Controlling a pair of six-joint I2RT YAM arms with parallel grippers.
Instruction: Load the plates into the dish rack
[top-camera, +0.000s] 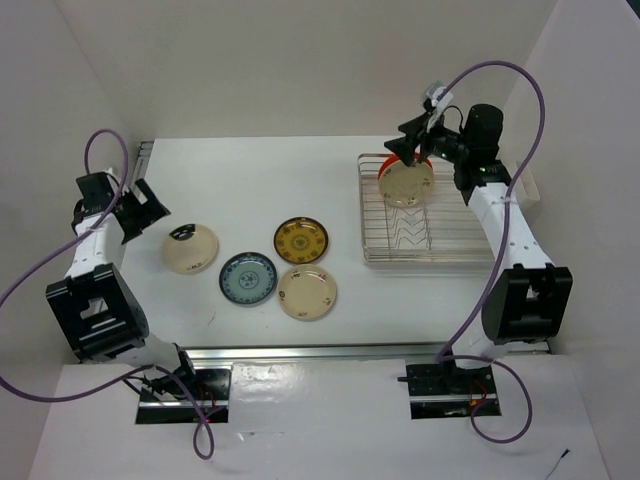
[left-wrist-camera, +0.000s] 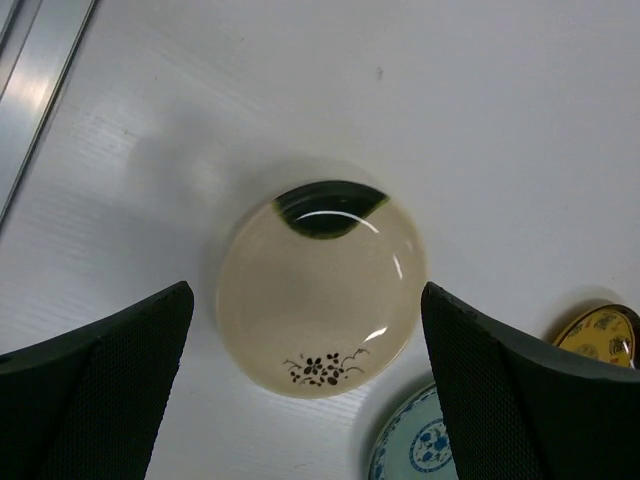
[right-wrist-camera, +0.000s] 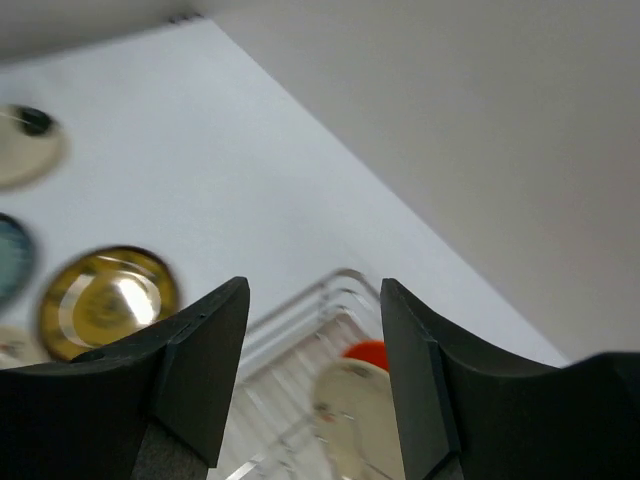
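Under the left tool (top-camera: 150, 210), jaws spread wide and empty, we find the cream plate with the green patch (left-wrist-camera: 318, 290) flat on the table (top-camera: 300, 170), centred between the fingers (left-wrist-camera: 110, 380) — at about 4 o'clock of the tool seen from above. We judge the left arm far nearer; the right tool (right-wrist-camera: 315, 290) gapes empty over the dish rack (top-camera: 440, 255), where two plates (top-camera: 406, 184) stand.

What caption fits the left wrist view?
Open left gripper hovers above a cream plate on the table.
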